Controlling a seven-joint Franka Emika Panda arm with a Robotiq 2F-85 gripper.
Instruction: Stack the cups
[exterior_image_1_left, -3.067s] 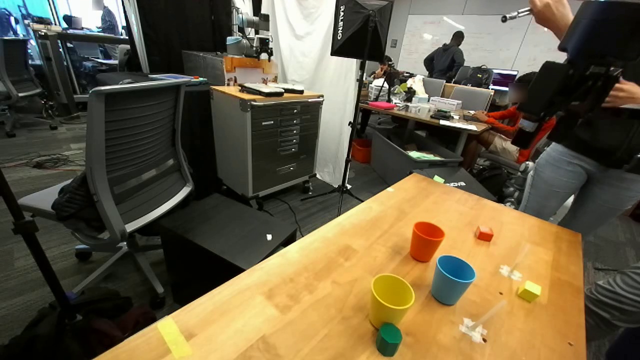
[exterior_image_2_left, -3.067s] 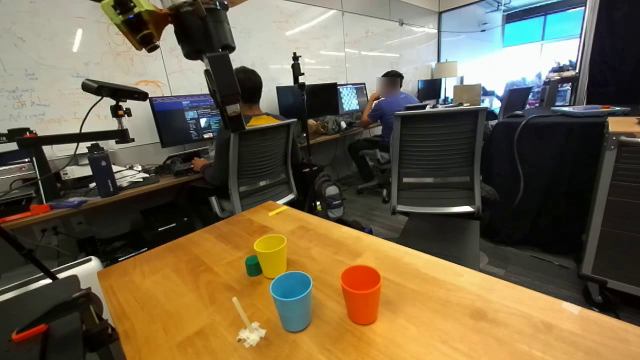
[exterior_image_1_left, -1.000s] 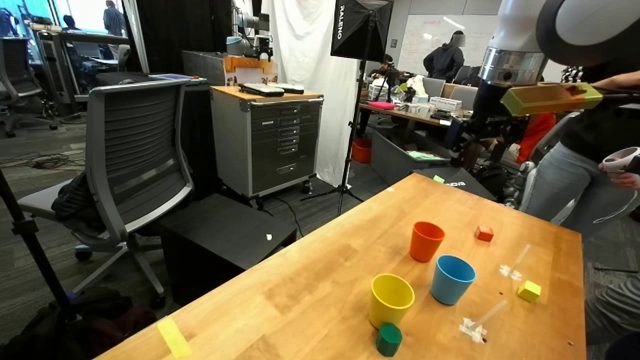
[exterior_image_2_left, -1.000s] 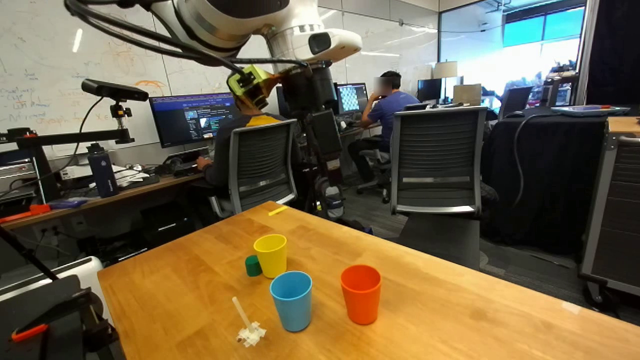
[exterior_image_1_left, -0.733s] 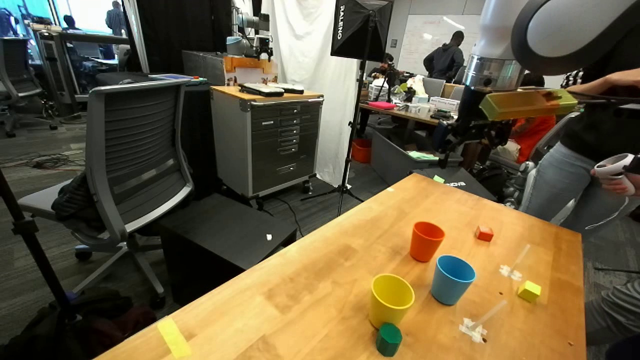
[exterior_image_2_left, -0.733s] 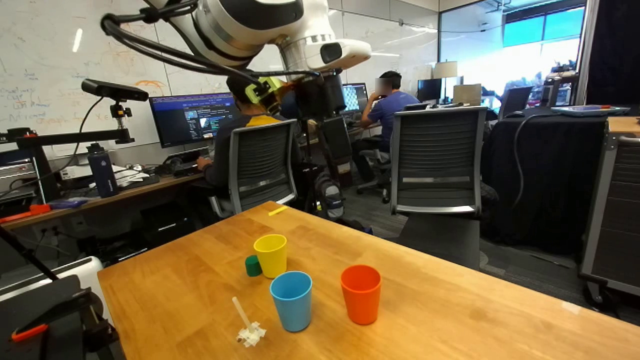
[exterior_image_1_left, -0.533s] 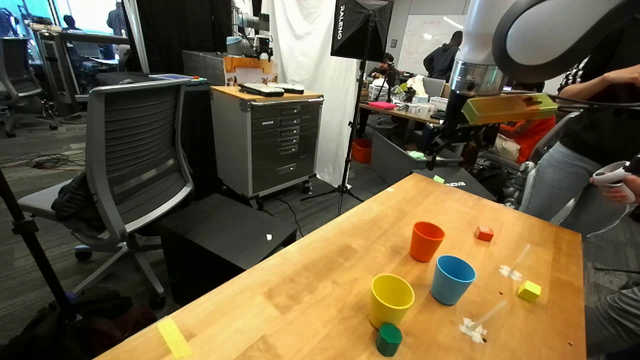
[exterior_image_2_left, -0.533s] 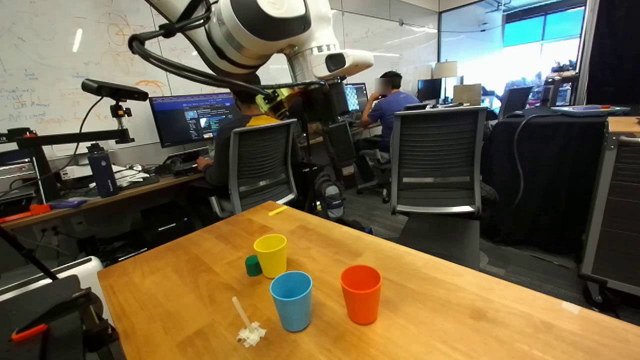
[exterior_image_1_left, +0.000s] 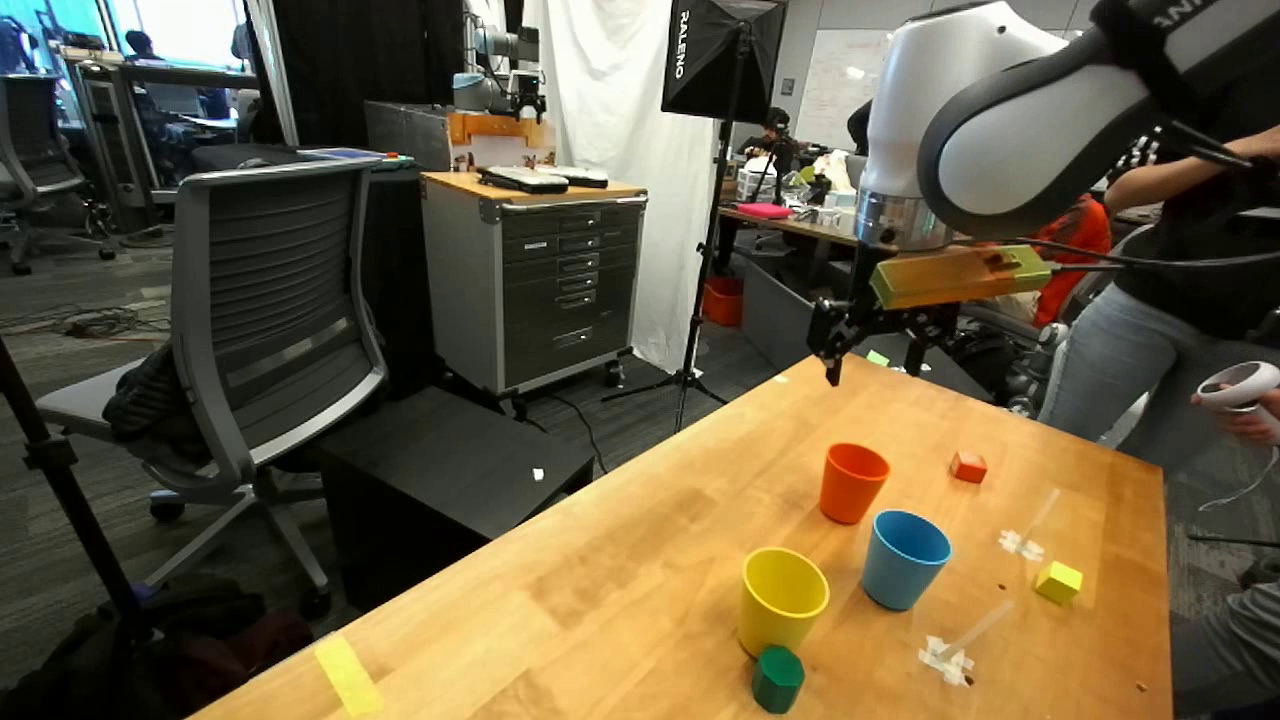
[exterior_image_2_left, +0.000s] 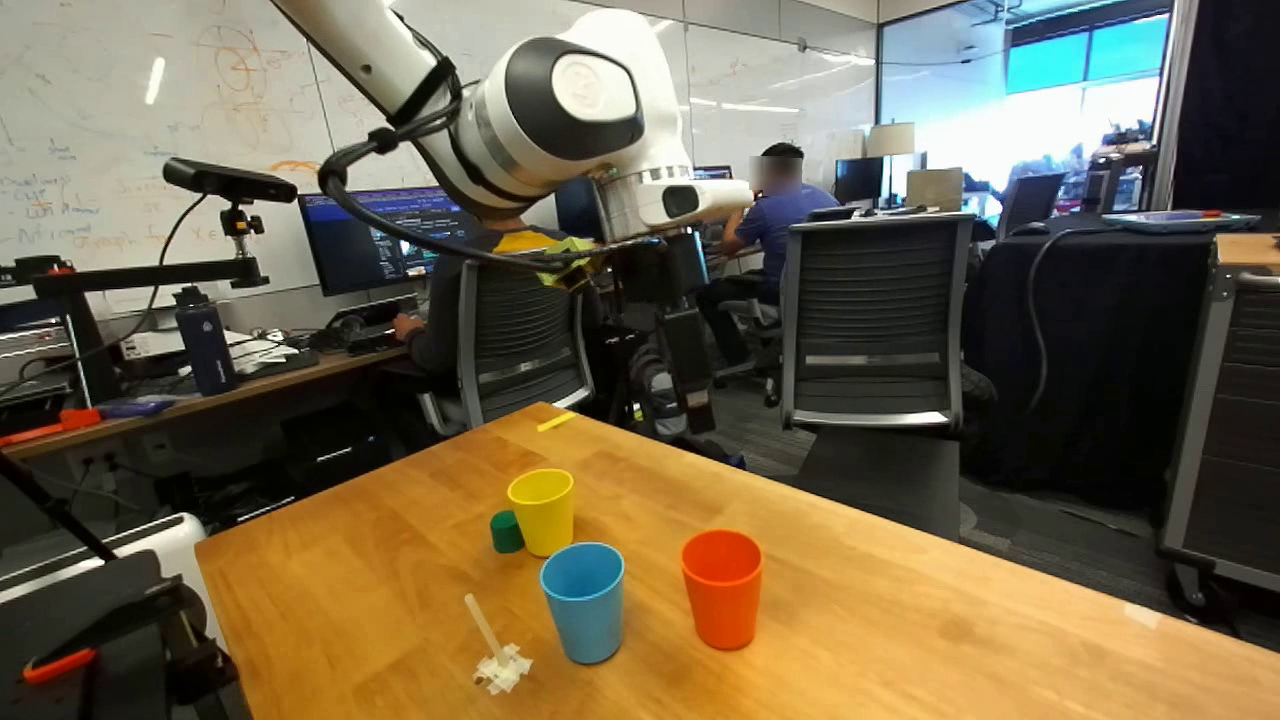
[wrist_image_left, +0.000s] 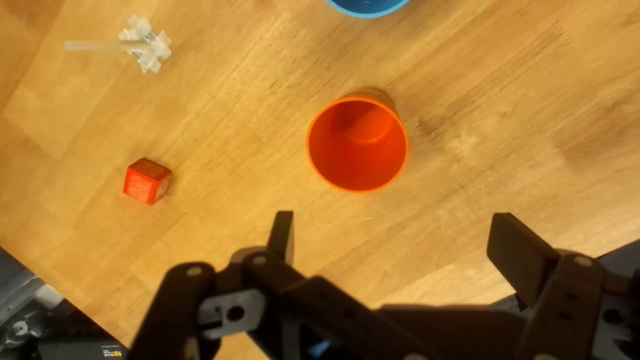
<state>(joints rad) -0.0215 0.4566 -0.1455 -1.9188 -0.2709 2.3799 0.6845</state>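
The red cup (exterior_image_1_left: 850, 495) stands upright on the table; it also shows in an exterior view (exterior_image_2_left: 722, 595) and in the wrist view (wrist_image_left: 357, 145). The blue cup (exterior_image_1_left: 900, 572) stands upright beside it, with only its rim (wrist_image_left: 368, 7) at the top of the wrist view. The yellow cup (exterior_image_1_left: 778, 615) stands upright and also shows in an exterior view (exterior_image_2_left: 546, 518); it is out of the wrist view. My gripper (wrist_image_left: 392, 220) is open and empty, its fingers wide apart. It is above the table, apart from the red cup, which lies ahead of the fingertips.
A dark green cylinder (exterior_image_1_left: 777, 680) stands against or close beside the yellow cup. A small red block (exterior_image_1_left: 968, 467), a yellow block (exterior_image_1_left: 1058, 582) and two taped-down clear sticks (exterior_image_1_left: 945, 655) are on the table (exterior_image_1_left: 600, 560). A person holding a controller (exterior_image_1_left: 1238, 385) stands beyond the table.
The arm has swung in over the table and my gripper has come down toward the red cup. The cups and blocks have not moved.
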